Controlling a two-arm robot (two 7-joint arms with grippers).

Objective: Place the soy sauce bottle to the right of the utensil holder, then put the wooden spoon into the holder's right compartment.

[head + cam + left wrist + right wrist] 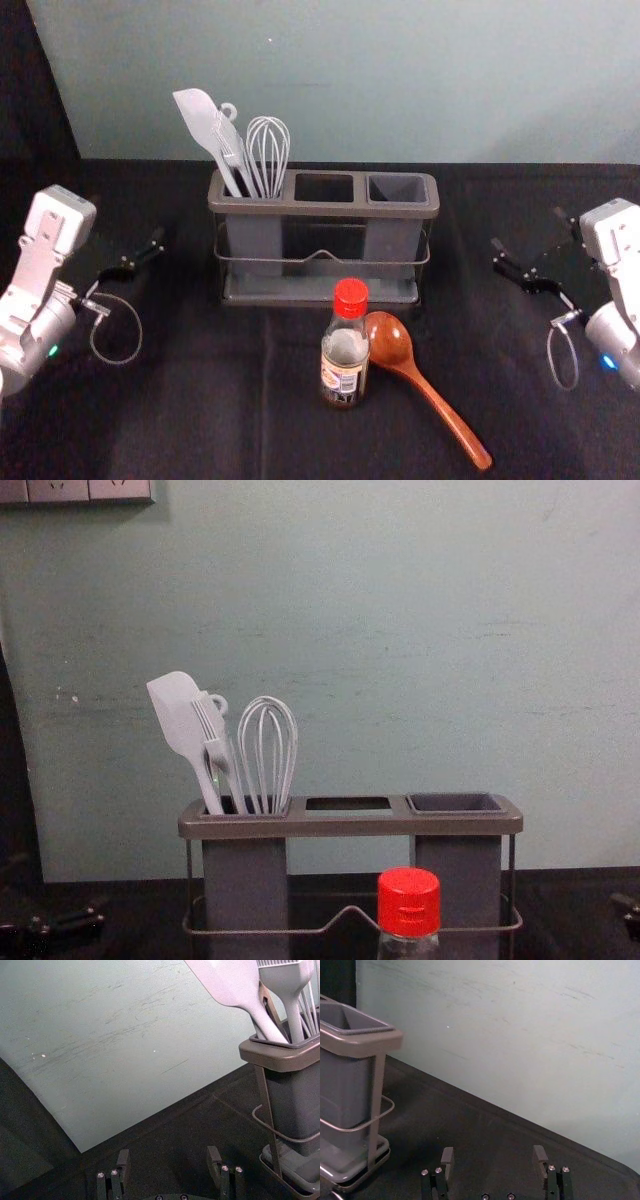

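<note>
1. Red-capped soy sauce bottle [345, 352]: upright on the black cloth [190, 400], in front of the utensil holder [325, 210], label toward the head camera. It stands nearer than the rack, within its width, not at its right side.
2. Wooden spoon [433, 396]: lying on the cloth, bowl just beside the bottle on the right, handle slanting nearer and rightward. Whether bowl and bottle touch: cannot tell.
3. Holder: left compartment [254, 240] contains a spatula [201, 122], a whisk [268, 150] and at least one more pale utensil, type unclear. Right compartment [392, 235] stands upright in the rack, its mouth facing up.
4. Left gripper [127, 218]: held out left of the holder, well apart from bottle and spoon. Wrist view shows its fingers [123, 1160] spread.
5. Right gripper [528, 228]: held out right of the holder, likewise well apart from both objects; fingers [448, 1157] spread, per wrist view.
</note>
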